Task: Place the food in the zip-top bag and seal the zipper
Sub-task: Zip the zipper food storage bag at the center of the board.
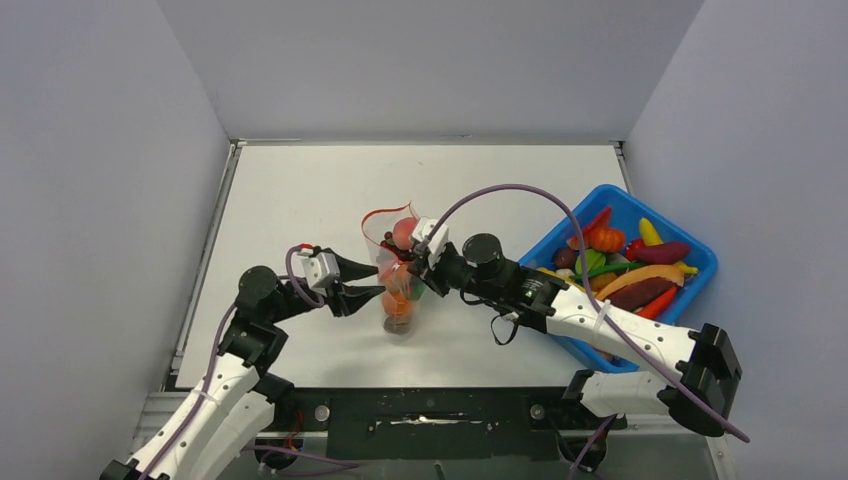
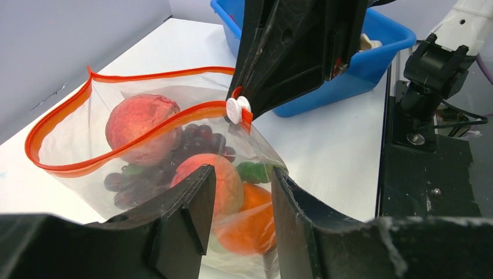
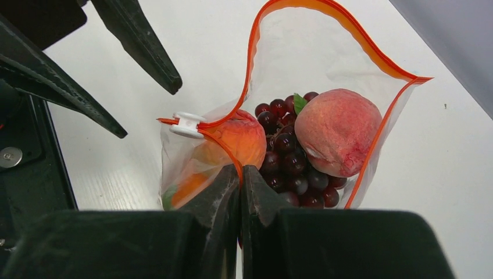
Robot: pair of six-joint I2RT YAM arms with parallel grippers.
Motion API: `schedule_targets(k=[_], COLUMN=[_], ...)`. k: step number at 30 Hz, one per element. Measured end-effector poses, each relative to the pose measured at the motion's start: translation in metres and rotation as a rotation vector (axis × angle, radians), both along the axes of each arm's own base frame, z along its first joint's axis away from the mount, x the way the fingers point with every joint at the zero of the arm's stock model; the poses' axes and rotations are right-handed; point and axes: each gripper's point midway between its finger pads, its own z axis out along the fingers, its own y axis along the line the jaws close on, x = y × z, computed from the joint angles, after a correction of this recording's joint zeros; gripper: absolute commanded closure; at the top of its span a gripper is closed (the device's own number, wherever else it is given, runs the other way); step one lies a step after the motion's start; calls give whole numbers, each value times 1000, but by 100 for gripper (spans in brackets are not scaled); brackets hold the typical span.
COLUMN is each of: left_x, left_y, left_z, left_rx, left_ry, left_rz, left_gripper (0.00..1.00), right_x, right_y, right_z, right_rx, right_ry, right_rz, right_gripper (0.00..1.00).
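The clear zip-top bag (image 1: 397, 300) stands at mid-table with its mouth open. In it are a peach (image 3: 337, 131), dark grapes (image 3: 288, 157), an orange (image 2: 256, 224) and a green piece (image 2: 253, 172). The orange-red zipper (image 3: 256, 35) runs round the open mouth, and its white slider (image 3: 187, 123) sits at one end. My right gripper (image 3: 239, 170) is shut on the zipper strip near the slider; it also shows in the top view (image 1: 415, 265). My left gripper (image 2: 241, 174) is open, its fingers beside the bag near its mouth; it also shows in the top view (image 1: 385, 282).
A blue bin (image 1: 712, 262) at the right holds several more toy fruits and vegetables (image 1: 625, 265); its wall shows behind the right gripper in the left wrist view (image 2: 325, 93). Grey walls stand on three sides of the white table.
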Motion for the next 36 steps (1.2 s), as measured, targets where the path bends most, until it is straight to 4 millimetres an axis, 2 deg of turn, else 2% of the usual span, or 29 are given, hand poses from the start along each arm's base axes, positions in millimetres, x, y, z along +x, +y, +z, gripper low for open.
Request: schedule_targets(k=[13,25,27,30,33,36], left_x=[12,19,20,22,23,20], left_y=[-6,-15,-17,-18,-19,-18], left_z=[-4,0,-2,-7,-9,-8], left_rx=[-86,-109,-103,-93,-83,-78], left_ry=[64,34,33,40,35,23], left_rz=[19,34,35,36,36,35], left_gripper=[59,60,71,100,100,100], right_x=[-3,-4,-4,-3,-2,-6], right_y=[7,14,14,14,14,12], right_z=[3,1,-1,-1,-1,-2], right_rx=[52,72,77,83,79,45], right_ry=[40,57,59,58,49,17], right_rz=[5,18,21,20,31,74], right_gripper=[100,100,100,100,90,69])
